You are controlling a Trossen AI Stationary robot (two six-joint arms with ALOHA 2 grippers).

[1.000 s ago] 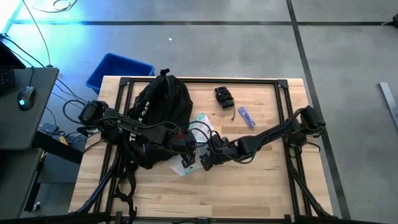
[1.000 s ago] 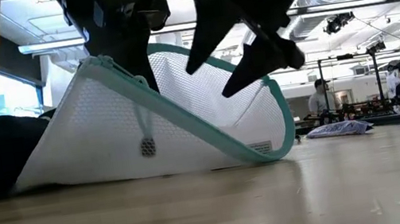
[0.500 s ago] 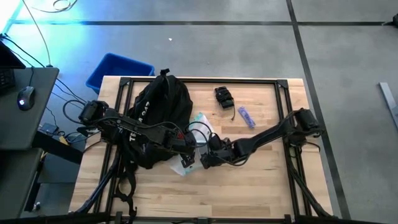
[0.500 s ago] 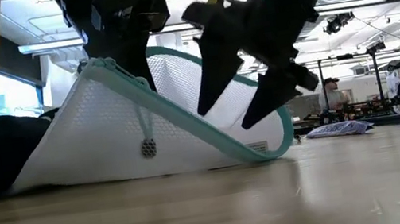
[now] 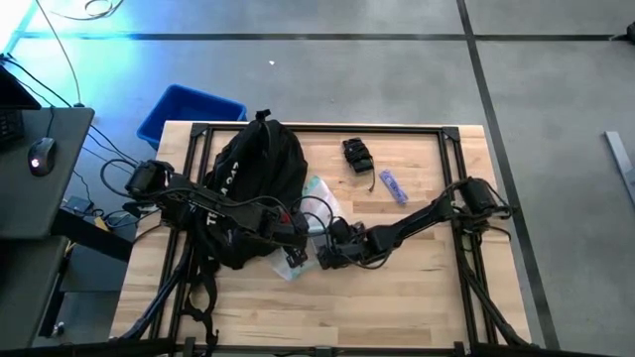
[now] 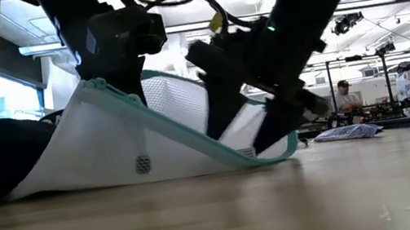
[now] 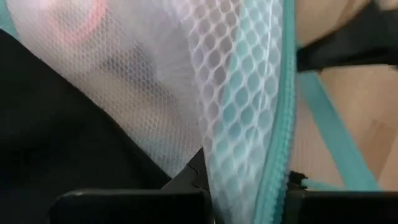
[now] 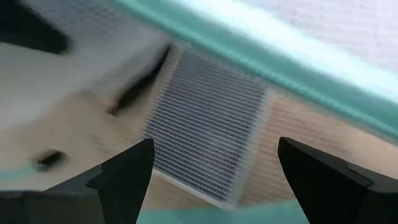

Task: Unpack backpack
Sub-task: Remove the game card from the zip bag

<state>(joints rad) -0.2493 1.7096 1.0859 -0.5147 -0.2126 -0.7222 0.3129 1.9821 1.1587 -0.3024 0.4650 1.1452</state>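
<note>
Backpack: the big black soft fabric backpack (image 5: 253,188) lies flat on the left half of the wooden bench (image 5: 417,297), its top near the far edge and its straps running to the near edge.

Mesh pouch: a white net pouch with a teal zip edge (image 6: 142,133) is out of the backpack and sits just beside it, near the middle of the bench. One side is lifted like a little tent.

Left gripper: the left gripper (image 5: 294,230) is at the middle of the bench, its fingers together and clamped on the zip edge of the white net pouch, holding that side up.

Right gripper: the right gripper (image 5: 325,256) is just beside the pouch, low to the bench, with its fingers (image 8: 124,177) wide apart and nothing between them. They point at a small grey ribbed tag (image 8: 205,146) at the pouch's edge.

Other things: a small black bundle (image 5: 357,155) and a little blue packet (image 5: 394,185) lie near the far edge. A blue plastic bin (image 5: 189,111) stands on the floor past the far left corner.

How the backpack will handle: it looks soft and floppy, so it will sag and fold if lifted by the cloth. I think it is quite light now. The best place to hold it is a strap or the top loop.
</note>
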